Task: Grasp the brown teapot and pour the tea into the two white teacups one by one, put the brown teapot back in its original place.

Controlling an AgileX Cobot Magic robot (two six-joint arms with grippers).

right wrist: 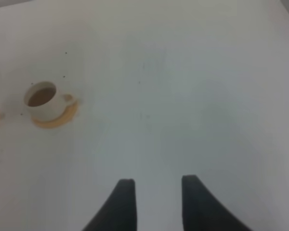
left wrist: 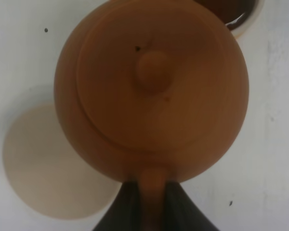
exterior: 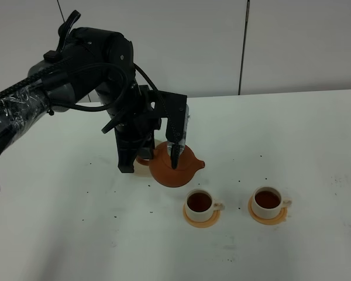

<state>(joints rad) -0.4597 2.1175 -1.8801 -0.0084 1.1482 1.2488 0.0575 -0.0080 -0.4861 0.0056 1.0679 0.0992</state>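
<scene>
Tabletop (exterior: 316,134): white, flecked with small dark specks.

Teapot (exterior: 174,167): round, reddish-brown clay, knobbed lid on, spout toward the cups. Held off the surface by the left claw (exterior: 174,153), whose dark fingers (left wrist: 120,211) pinch the loop handle on both sides. It hangs beside and partly over the coaster.

Coaster (left wrist: 43,168): flat cream disc, lying bare on the tabletop, its edge partly covered by the teapot in the left wrist view.

Cups, two, white with small side handles, each on an orange saucer: left cup (exterior: 199,202) just in front of the teapot, right cup (exterior: 268,201) set apart from it. Both hold dark tea.

Right claw (right wrist: 158,185): fingers spread, nothing between them, over bare tabletop well apart from the right cup.
</scene>
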